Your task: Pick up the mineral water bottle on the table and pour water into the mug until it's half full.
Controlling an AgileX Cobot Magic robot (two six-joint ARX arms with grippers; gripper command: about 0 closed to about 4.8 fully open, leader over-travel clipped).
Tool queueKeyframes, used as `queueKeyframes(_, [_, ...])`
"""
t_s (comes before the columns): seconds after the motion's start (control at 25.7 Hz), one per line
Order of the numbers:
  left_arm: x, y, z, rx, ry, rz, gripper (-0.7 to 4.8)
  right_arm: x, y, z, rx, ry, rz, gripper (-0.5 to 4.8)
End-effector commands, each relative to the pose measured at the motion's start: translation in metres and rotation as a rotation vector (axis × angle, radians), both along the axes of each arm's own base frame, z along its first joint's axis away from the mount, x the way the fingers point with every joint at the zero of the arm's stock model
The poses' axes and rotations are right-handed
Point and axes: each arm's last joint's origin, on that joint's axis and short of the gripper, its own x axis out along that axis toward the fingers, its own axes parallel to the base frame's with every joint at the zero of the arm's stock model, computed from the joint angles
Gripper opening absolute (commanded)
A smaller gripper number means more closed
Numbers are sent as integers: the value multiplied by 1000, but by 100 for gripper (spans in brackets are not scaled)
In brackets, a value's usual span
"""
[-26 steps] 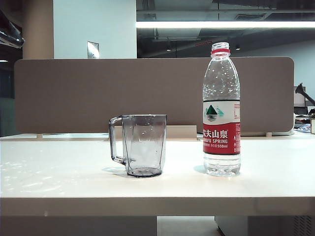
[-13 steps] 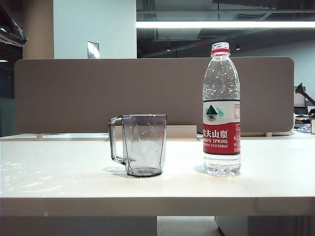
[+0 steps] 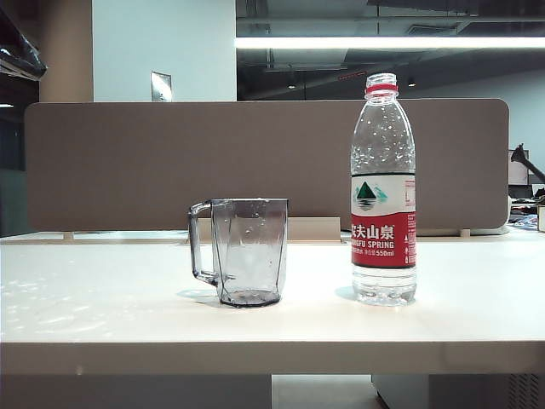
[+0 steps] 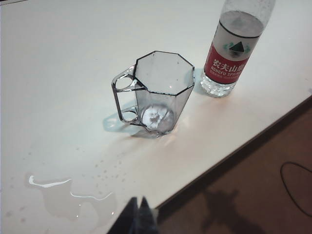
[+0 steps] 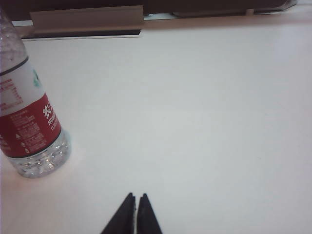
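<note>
The mineral water bottle [image 3: 383,192] stands upright on the white table [image 3: 102,298], capless, with a red neck ring and a white-and-red label; it also shows in the wrist views [image 4: 234,48] [image 5: 27,122]. Left of it stands the smoky grey faceted mug [image 3: 247,251], handle to the left, with a little water at its bottom [image 4: 156,117]. My left gripper [image 4: 138,200] is shut, hanging over the table's front edge, apart from the mug. My right gripper [image 5: 136,196] is shut above bare tabletop, to the side of the bottle. Only my left gripper appears in the exterior view.
A puddle of spilled water [image 4: 73,197] and droplets lie on the table close to the left gripper. A brown partition panel [image 3: 255,162] runs along the table's far side. The table's front edge [image 4: 243,146] drops to a dark floor.
</note>
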Motion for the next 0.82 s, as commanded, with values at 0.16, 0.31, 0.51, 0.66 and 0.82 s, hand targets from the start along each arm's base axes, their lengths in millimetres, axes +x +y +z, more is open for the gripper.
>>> queueKeyframes(0.16, [0, 0, 2, -7, -10, -4, -4, 1, 0, 9, 68, -78, -7, 32])
queueKeyframes(0.31, [0, 0, 2, -7, -10, -4, -4, -7, -1, 52, 130, -255, -7, 31])
queueKeyframes(0.51, [0, 0, 2, -7, -10, -4, -4, -56, -6, 164, 88, -595, -14, 32])
queueKeyframes(0.66, [0, 0, 2, -7, -10, -4, -4, -110, -13, 291, -216, -846, -176, 53])
queueKeyframes(0.82, [0, 0, 2, -7, -10, -4, -4, -97, -13, 350, -341, -790, -214, 54])
